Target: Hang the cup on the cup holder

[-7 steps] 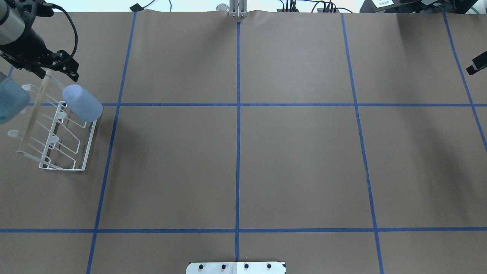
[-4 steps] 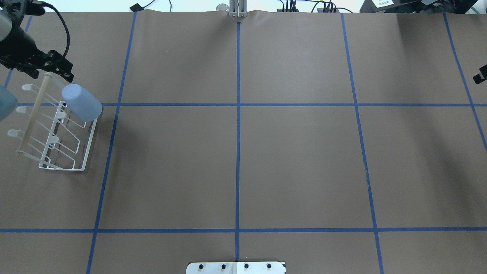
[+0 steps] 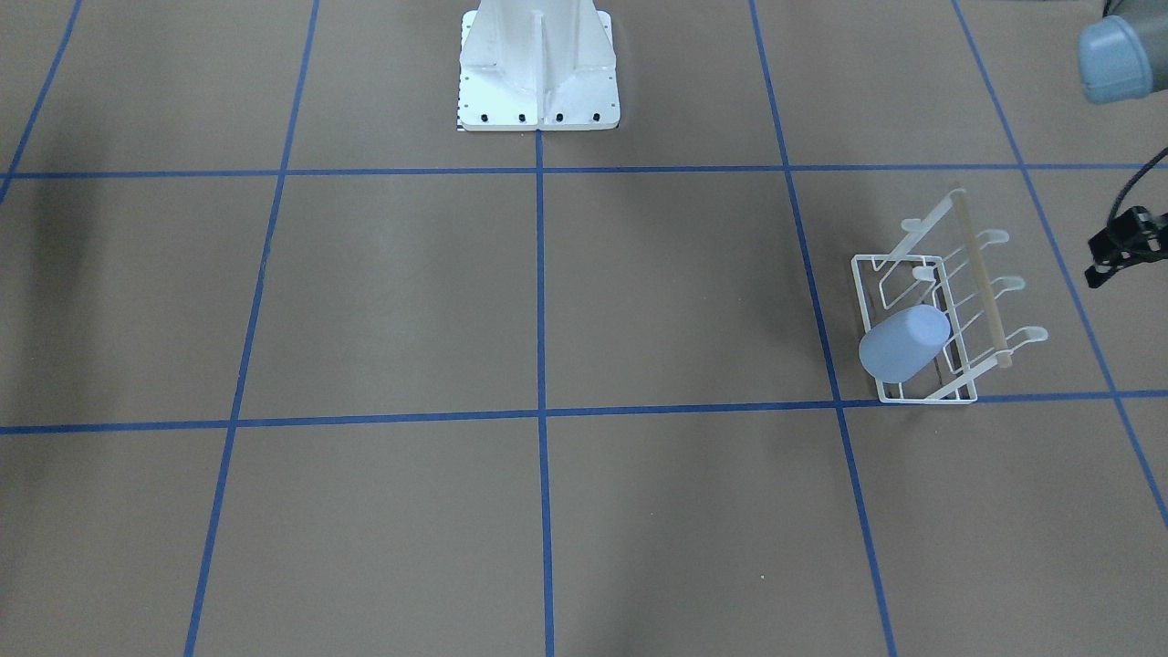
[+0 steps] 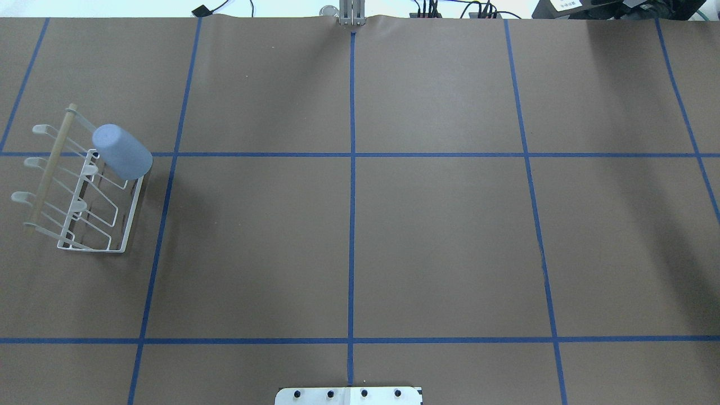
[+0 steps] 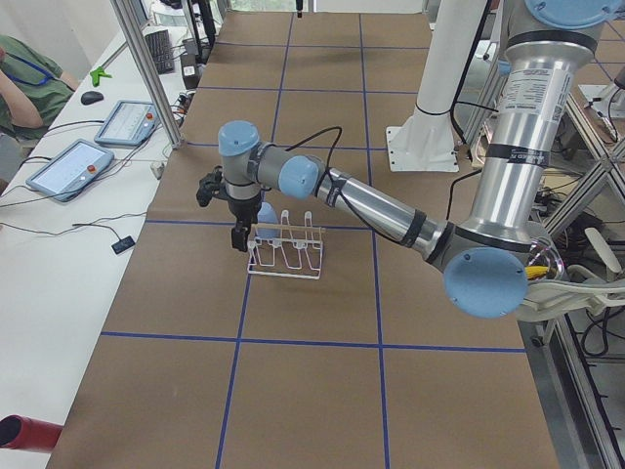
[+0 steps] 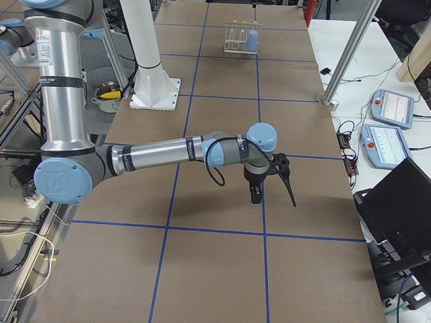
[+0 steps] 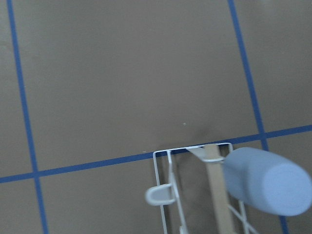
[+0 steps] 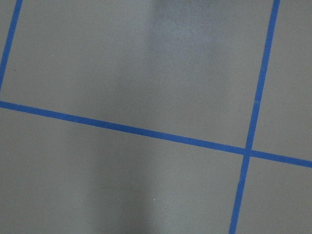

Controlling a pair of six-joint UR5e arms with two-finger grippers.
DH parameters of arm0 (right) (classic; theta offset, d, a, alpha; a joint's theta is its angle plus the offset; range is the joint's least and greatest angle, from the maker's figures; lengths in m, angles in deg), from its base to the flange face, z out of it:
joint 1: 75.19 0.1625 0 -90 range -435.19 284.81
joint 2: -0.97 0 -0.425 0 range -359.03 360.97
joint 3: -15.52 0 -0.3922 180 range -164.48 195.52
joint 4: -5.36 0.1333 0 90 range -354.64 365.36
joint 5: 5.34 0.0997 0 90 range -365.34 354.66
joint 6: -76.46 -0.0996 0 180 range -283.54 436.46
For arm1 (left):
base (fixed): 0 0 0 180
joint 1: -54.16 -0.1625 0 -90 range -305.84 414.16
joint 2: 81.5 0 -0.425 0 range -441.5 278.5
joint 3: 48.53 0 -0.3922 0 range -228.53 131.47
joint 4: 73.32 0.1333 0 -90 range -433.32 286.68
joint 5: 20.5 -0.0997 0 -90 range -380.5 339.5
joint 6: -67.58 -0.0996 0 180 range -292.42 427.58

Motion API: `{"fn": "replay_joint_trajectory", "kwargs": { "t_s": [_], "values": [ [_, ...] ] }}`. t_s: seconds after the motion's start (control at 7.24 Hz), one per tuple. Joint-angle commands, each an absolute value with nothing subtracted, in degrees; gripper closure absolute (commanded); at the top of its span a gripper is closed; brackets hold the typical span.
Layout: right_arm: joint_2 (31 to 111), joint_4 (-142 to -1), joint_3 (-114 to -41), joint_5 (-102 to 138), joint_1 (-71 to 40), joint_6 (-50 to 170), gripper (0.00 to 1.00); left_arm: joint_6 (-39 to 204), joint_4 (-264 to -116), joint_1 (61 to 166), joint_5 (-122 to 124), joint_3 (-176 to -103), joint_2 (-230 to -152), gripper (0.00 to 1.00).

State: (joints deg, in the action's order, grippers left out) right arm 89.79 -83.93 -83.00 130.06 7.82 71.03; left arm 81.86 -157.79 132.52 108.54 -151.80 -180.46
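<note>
The pale blue-grey cup (image 4: pixel 122 152) sits upside down over a slanted prong at one end of the white wire cup holder (image 4: pixel 84 208), tilted, with its closed bottom up. Both also show in the front view, cup (image 3: pixel 902 343) and cup holder (image 3: pixel 958 274), and in the left wrist view, cup (image 7: pixel 265 180) and cup holder (image 7: pixel 163 195). My left gripper (image 3: pixel 1124 246) is a black piece at the front view's right edge, apart from the cup holder; I cannot tell its state. It holds nothing. My right gripper (image 6: pixel 273 183) shows only in the exterior right and left views, above bare table; I cannot tell its state.
The brown table (image 4: pixel 439 236) carries a grid of blue tape lines. The white robot pedestal (image 3: pixel 538 68) stands at the table's near middle. Tablets and cables lie on a side table (image 5: pixel 88 147) beyond the far edge, where a person sits.
My left gripper has drawn back from the cup holder toward the far left and left the overhead view. The right gripper's tip has also left that view. The cup has stayed on the prong.
</note>
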Motion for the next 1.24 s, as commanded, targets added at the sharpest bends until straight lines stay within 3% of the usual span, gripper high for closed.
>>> {"fn": "replay_joint_trajectory", "kwargs": {
  "t_s": [0.0,0.14,0.41,1.11],
  "values": [
    [91.57,-84.20,-82.66,130.20,9.09,71.18,0.00,80.33,-158.30,139.98,108.61,-148.65,-176.53,0.02],
    [92.45,-84.11,-82.83,130.02,9.44,71.27,0.00,79.19,-159.70,144.38,108.70,-142.02,-177.82,0.02],
    [93.68,-84.55,-82.92,130.02,10.40,71.10,0.00,73.93,-167.59,145.39,110.19,-136.44,-176.61,0.02],
    [94.39,-84.64,-83.09,130.10,11.99,71.01,0.00,73.91,-169.03,145.31,115.55,-135.63,-175.46,0.02]
  ]
}}
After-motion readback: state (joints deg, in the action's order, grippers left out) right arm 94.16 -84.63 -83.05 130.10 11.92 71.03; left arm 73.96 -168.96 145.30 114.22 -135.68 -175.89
